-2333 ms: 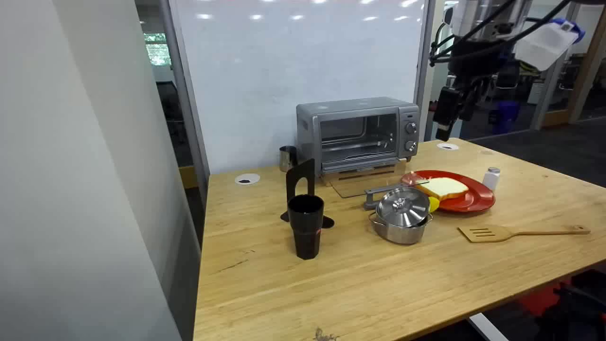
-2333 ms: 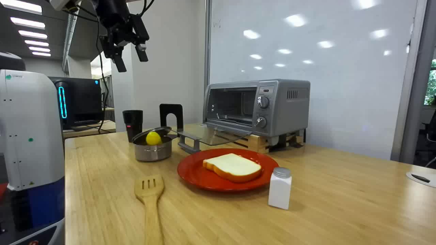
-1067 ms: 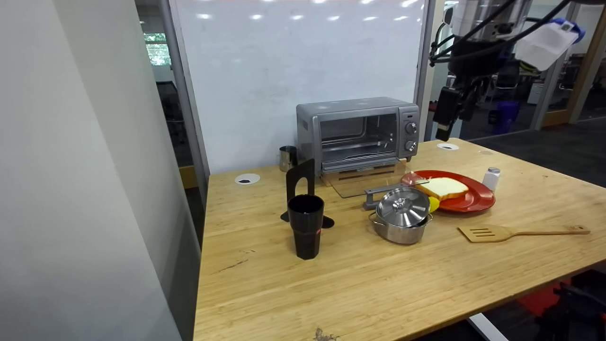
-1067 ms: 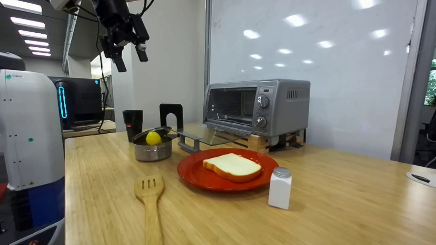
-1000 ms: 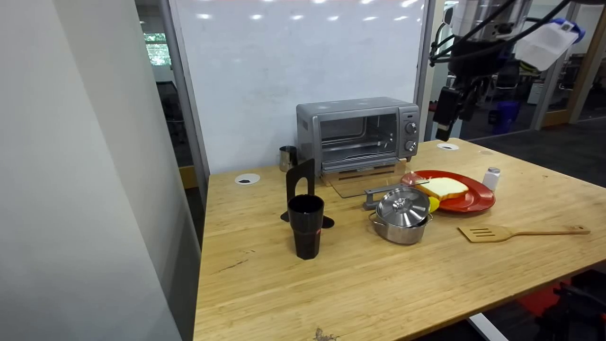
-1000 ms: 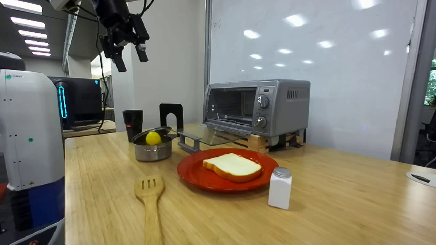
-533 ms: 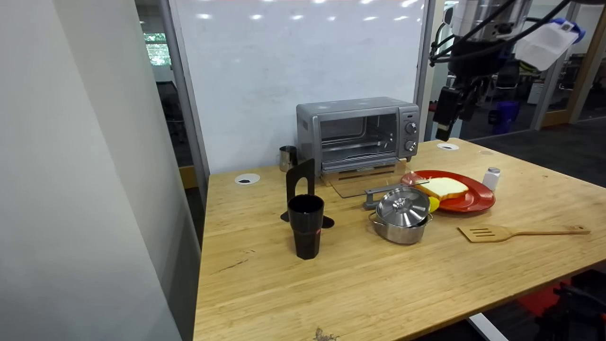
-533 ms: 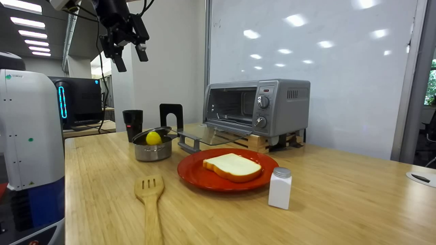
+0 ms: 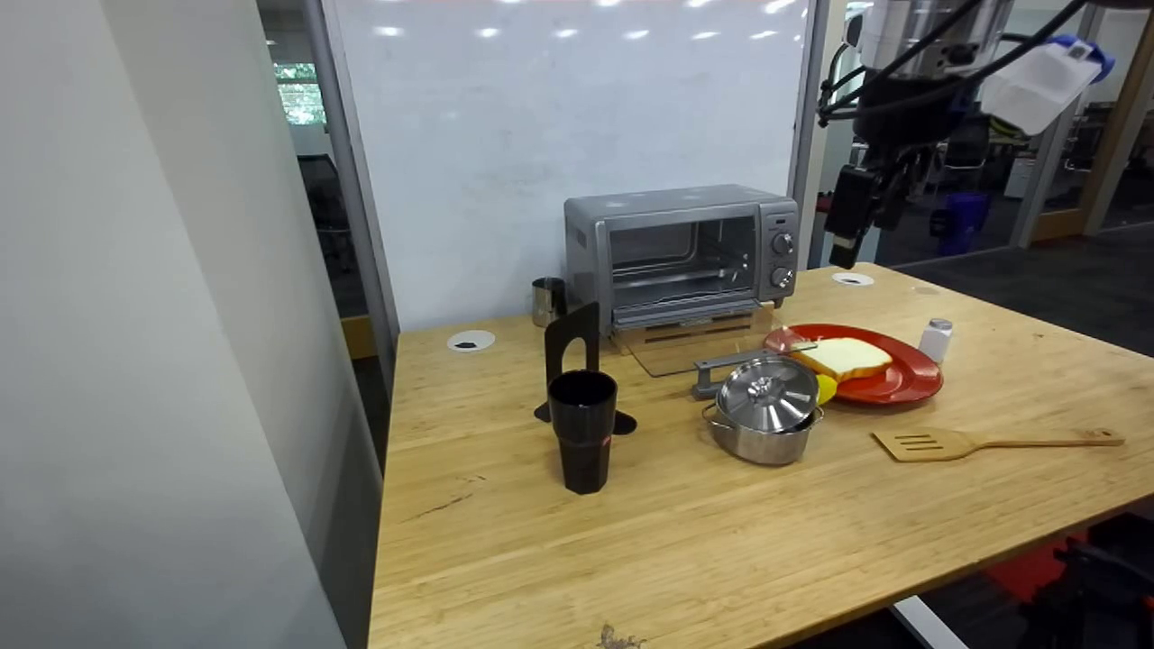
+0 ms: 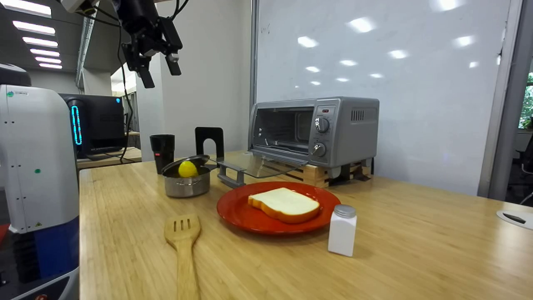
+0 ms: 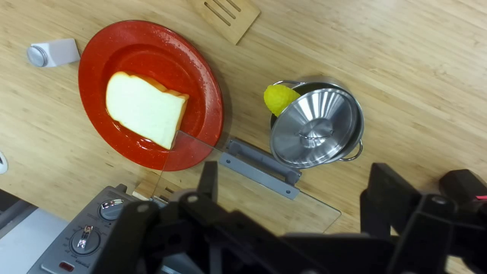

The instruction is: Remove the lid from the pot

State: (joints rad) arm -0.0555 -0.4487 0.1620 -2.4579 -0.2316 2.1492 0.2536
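My claw (image 10: 161, 78) hangs spread; a yellow lump (image 11: 279, 99) juts between lid (image 11: 315, 128) and pot (image 10: 187, 188), oven door (image 10: 266, 165) just beside, toward the table's (image 9: 631, 559) whiteboard (image 9: 577, 99) edge.

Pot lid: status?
Gripper open, nothing held. Lid tilted on pot, not yet off. Yellow object pokes out between lid and rim; oven door handle close by.
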